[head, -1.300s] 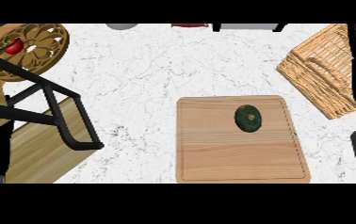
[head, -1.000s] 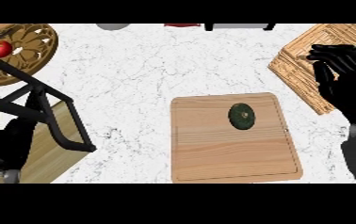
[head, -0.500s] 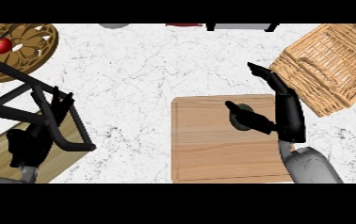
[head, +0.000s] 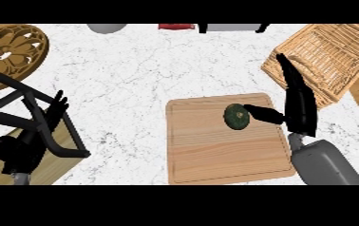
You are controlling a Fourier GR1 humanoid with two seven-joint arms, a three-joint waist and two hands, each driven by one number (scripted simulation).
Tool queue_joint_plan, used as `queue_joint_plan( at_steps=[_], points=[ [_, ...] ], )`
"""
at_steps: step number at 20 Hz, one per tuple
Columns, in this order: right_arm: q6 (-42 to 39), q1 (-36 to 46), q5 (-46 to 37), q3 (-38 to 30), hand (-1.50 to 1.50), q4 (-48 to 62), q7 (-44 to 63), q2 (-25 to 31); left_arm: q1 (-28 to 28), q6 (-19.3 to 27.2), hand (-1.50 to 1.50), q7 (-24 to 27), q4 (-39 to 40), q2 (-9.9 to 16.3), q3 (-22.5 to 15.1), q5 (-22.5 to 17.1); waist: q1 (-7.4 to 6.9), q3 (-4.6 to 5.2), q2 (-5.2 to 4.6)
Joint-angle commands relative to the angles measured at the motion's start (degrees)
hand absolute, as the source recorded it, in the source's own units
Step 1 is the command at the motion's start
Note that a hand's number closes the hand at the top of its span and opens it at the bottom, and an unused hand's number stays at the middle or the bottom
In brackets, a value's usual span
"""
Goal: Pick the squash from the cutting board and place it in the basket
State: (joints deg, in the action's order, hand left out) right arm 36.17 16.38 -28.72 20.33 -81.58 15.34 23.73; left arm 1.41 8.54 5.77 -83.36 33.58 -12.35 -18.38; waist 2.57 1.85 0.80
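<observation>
A small dark green squash (head: 236, 116) lies on the upper right part of the wooden cutting board (head: 210, 154). My right hand (head: 297, 101) stands just right of it, fingers straight and pointing up toward the basket, thumb reaching left and touching or almost touching the squash. The hand is open and holds nothing. The wicker basket (head: 324, 61) sits at the upper right, beyond the board's corner. My left hand (head: 38, 132) rests open at the lower left, partly behind a black frame.
A black frame with a wooden block (head: 42, 139) stands at the lower left edge. A carved round wooden plate (head: 17, 47) sits at the upper left. A grey round object (head: 107, 28), a red item (head: 175, 26) and a dark-framed object (head: 231, 27) line the back edge.
My right hand came in from the lower right, passed over the basket and dropped to the squash, then shifted to its right side. The left hand rose into view at the lower left. The squash has stayed put.
</observation>
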Motion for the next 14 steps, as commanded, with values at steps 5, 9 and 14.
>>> queue_joint_plan(
  at_steps=[5,9,14],
  points=[
    [-21.7,3.0,-5.2,6.1,-1.5,-3.7,23.0,6.6,-5.5,-2.6,0.0,2.4,-3.4,0.2,-0.8,0.4,1.93,-0.96,0.88],
    [-32.5,7.2,-2.3,8.5,-1.5,-10.3,34.2,4.9,-6.1,-1.4,0.0,2.5,-3.5,-1.4,-2.3,1.5,1.7,-1.19,0.76],
    [-40.7,8.7,1.1,7.9,-1.5,-22.1,47.4,5.5,-5.9,-1.7,0.0,1.5,-5.2,-0.7,-2.0,0.8,1.8,-1.55,0.82]
  ],
)
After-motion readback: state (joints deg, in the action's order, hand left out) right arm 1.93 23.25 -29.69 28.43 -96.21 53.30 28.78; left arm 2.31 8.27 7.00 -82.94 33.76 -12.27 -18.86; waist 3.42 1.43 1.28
